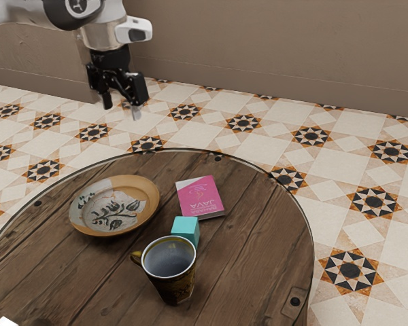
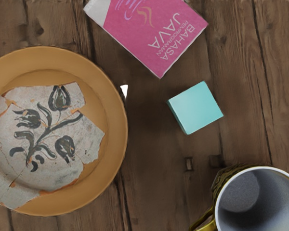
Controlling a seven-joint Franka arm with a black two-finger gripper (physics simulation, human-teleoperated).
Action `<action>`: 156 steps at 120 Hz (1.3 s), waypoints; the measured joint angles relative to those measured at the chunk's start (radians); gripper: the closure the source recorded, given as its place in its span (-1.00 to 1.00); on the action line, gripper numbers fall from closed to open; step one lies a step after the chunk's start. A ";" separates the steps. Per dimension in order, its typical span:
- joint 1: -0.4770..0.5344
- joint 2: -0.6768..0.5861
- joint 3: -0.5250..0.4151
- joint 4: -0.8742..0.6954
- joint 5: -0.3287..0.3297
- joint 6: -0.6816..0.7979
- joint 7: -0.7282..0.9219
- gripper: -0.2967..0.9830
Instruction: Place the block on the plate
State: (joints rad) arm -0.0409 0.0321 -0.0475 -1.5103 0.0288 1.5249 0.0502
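High above the round table's back left part in the exterior view, my black gripper (image 1: 122,107) hangs with its fingers spread apart and nothing between them. The turquoise block (image 1: 185,229) rests on the wood, just behind the mug and near the pink book. In the wrist view the block (image 2: 196,108) lies between the book and the mug, apart from the plate. The plate (image 1: 149,192), orange-brown with a grey floral centre, sits to the block's left in the exterior view; the wrist view has the same plate (image 2: 116,130) with the same floral centre.
A dark mug with a gold handle (image 1: 179,284) stands close in front of the block in the exterior view. The pink book (image 1: 201,195) lies flat behind the block. The wooden table (image 1: 258,234) has a curved metal-edged rim.
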 joint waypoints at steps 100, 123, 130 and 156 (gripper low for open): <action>-0.092 0.327 0.050 -0.013 -0.095 0.157 -0.398 -0.54; -0.097 0.383 0.051 -0.062 -0.108 0.235 -0.477 -0.54; -0.102 0.391 0.051 -0.063 -0.109 0.249 -0.496 -0.54; -0.123 0.400 0.051 -0.090 -0.111 0.293 -0.552 -0.54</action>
State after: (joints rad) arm -0.1639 0.4326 0.0030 -1.6002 -0.0821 1.8183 -0.5018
